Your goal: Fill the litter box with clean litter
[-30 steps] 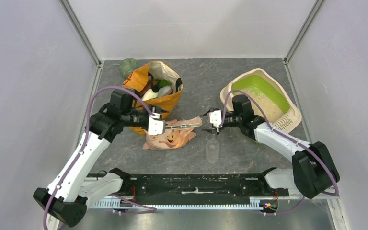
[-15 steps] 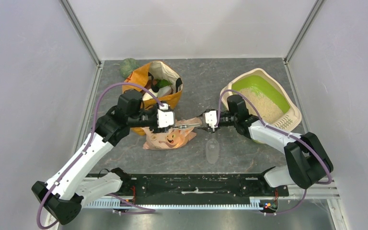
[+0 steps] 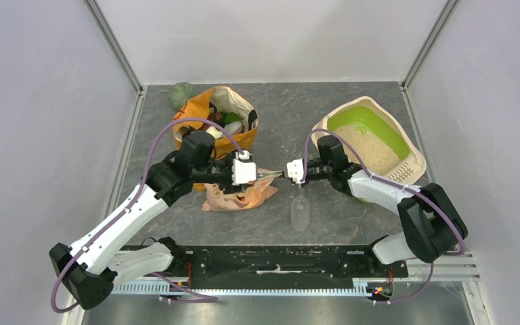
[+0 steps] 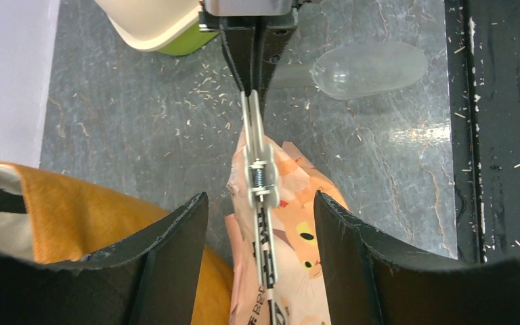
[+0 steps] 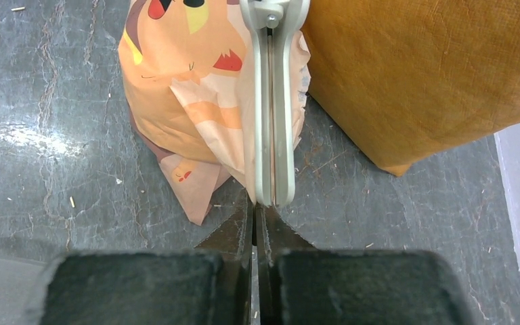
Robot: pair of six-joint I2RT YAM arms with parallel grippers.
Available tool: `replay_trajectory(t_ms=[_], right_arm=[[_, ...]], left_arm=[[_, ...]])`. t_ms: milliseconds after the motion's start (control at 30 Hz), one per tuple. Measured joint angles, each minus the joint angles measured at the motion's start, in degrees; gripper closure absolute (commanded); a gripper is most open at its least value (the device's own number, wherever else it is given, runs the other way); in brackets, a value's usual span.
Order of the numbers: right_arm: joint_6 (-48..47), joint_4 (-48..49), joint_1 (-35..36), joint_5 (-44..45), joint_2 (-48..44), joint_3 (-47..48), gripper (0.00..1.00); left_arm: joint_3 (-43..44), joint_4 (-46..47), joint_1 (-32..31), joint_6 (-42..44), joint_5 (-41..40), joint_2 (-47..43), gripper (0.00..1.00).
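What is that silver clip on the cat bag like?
The clip is long, thin and pale silver, two flat bars with a small spring near the middle. It runs along the top of the peach cat bag. The right tool pinches its far end; the left tool stands open around it, not touching.

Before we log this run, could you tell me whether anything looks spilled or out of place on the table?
Yes: loose litter grains lie scattered on the table beside the litter box, outside it rather than in it. A clear scoop also lies on the table near the bag. Nothing looks damaged.
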Motion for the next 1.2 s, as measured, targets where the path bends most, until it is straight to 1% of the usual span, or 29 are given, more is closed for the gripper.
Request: replay_trajectory(t_ms=[133,233,367,467,533,633,767,833,933,1033,1067,1100,1200], right_arm=[[1.05,0.33,0.0,0.07,-0.24,0.0,1.0],[1.6,0.33,0.02,0.17,-0.76,0.0,1.0],[2.19,0.33,0.07,0.17,-1.49,0.0,1.0],[2.64,0.33,0.07,0.17,-1.7,0.0,1.0],[2.91,0.31,0.07,0.17,-1.75,0.0,1.0],[3.1,0.0,0.07,0.17,-2.12,0.0,1.0],[3.13,-0.39,0.24,0.15,-2.82,0.0,1.0],[3.15,-0.59,0.28,0.17,-2.97,0.02,1.0],[3.21,-0.66,0.31,0.22,-3.06,0.02,1.0],[3.23,-0.94,0.31,0.31,-3.08,0.02,1.0],[3.23,-0.94,0.31,0.28,-3.1,0.02,1.0],[3.23,-0.96,0.31,0.28,-3.15,0.02,1.0],[3.23,-1.01,0.31,0.35,-3.28,0.07,1.0]], left_arm=[[-1.88,2.75,-1.92,-3.06,-2.36,0.87,0.31],[-3.3,6.03,-2.03,-5.86,-4.48,1.99,0.29],[-5.49,9.31,-2.56,-7.65,-6.27,2.21,0.29],[-6.93,10.6,-3.74,-7.67,-7.3,2.21,0.33],[-7.93,11.19,-4.52,-7.63,-7.91,2.21,0.37],[-8.92,11.65,-5.66,-7.37,-8.96,2.21,0.46],[-9.33,12.7,-6.86,-7.06,-10.8,2.32,0.56],[-9.33,13.46,-7.39,-6.95,-11.89,2.49,0.63],[-9.33,14.36,-7.96,-6.82,-13.09,3.3,0.76],[-9.33,14.84,-8.28,-6.54,-13.97,3.87,0.93],[-9.33,14.82,-8.33,-6.4,-14.43,3.91,0.96],[-9.33,14.73,-8.37,-6.19,-14.71,3.93,0.98],[-9.22,14.23,-8.41,-5.64,-14.86,3.93,0.98]])
